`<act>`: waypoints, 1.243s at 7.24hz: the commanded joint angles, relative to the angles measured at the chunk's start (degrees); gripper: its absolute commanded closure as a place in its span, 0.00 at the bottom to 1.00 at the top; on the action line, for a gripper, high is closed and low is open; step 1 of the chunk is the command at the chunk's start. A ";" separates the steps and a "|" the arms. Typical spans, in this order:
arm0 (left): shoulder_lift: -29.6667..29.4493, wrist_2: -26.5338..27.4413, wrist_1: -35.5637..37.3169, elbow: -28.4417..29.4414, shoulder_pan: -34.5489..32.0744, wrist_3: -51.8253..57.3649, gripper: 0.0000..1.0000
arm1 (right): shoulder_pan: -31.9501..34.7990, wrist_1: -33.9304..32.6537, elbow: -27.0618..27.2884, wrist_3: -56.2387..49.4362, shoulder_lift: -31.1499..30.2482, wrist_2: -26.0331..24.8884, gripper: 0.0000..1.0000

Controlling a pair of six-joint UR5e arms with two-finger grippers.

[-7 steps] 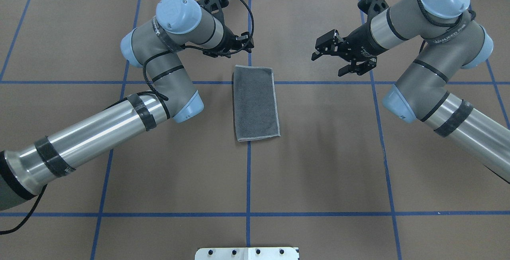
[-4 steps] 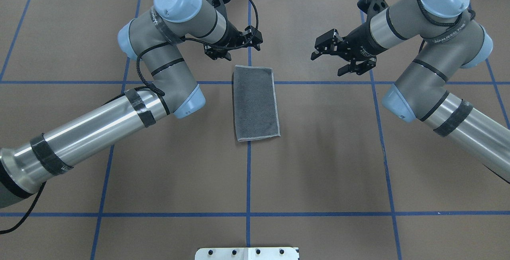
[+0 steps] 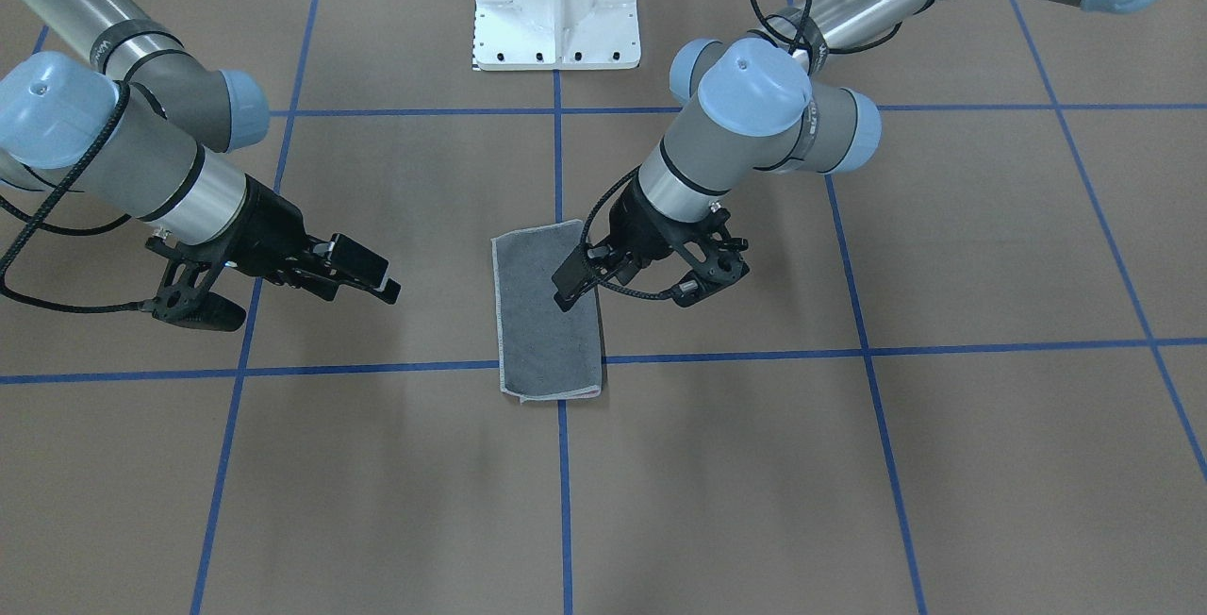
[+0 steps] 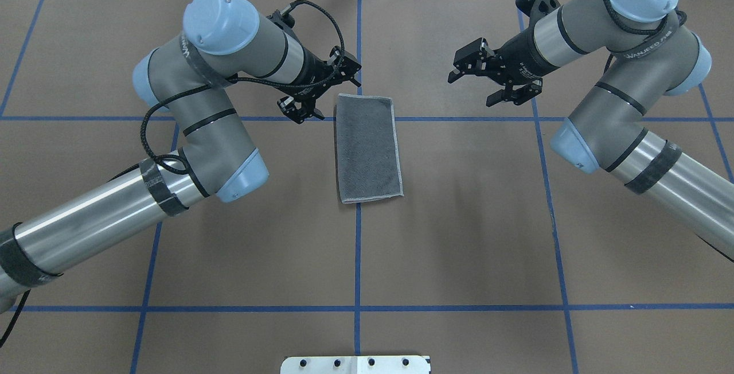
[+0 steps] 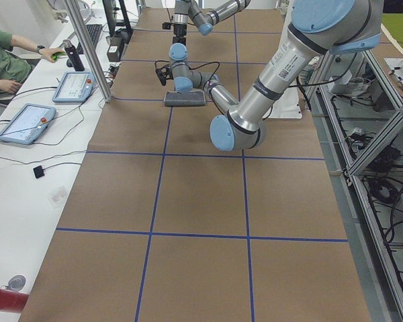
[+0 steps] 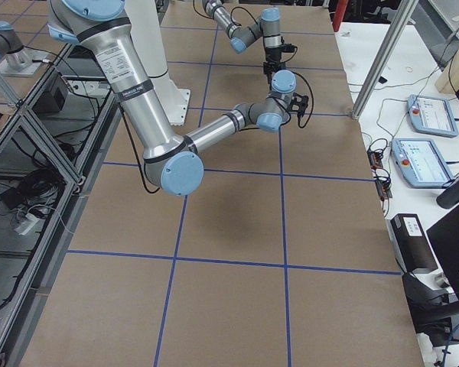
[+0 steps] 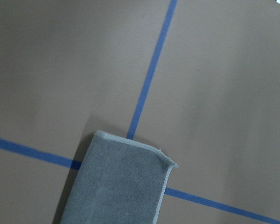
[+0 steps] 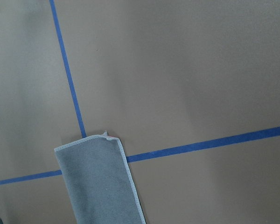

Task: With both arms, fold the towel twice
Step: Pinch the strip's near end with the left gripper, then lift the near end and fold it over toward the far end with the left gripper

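**Towel's a narrow strip, both grippers empty**

The towel (image 4: 367,147) lies flat, grey side up, as a long narrow rectangle on the brown table (image 4: 459,236), right over a crossing of the blue tape lines (image 4: 356,248). The left gripper (image 4: 321,92) sits just beside the towel's far left corner, fingers spread, grasping nothing. The right gripper (image 4: 475,81) hangs well off to the towel's other side, fingers spread too, nothing in them.

table (image 4: 459,219) bare around towel (image 4: 367,147), left gripper (image 4: 321,90) — adjacent
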 commanded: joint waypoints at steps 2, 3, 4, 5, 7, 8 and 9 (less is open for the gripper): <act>3.85 12.31 -0.25 -3.34 9.58 -6.40 0.01 | 0.06 0.09 0.12 -0.08 0.00 0.18 0.00; 4.82 13.45 -0.43 -3.34 11.16 -6.05 0.01 | 0.06 0.09 0.03 -0.08 0.00 0.18 0.00; 4.91 13.46 -0.60 -3.34 11.87 -5.96 0.01 | 0.15 0.09 0.03 -0.17 0.00 0.18 0.00; 4.83 13.20 -0.52 -3.86 12.23 -5.70 0.01 | 0.06 0.09 0.03 -0.17 0.00 0.18 0.00; 5.00 13.46 -0.43 -3.69 13.81 -5.69 0.01 | 0.15 0.09 0.03 -0.08 -0.08 0.18 0.00; 5.00 13.46 -0.43 -3.34 14.16 -5.61 0.01 | 0.15 0.09 0.03 -0.08 0.00 0.18 0.00; 5.00 13.46 -0.43 -3.08 14.16 -5.43 0.01 | 0.15 0.09 0.03 -0.08 0.00 0.18 0.00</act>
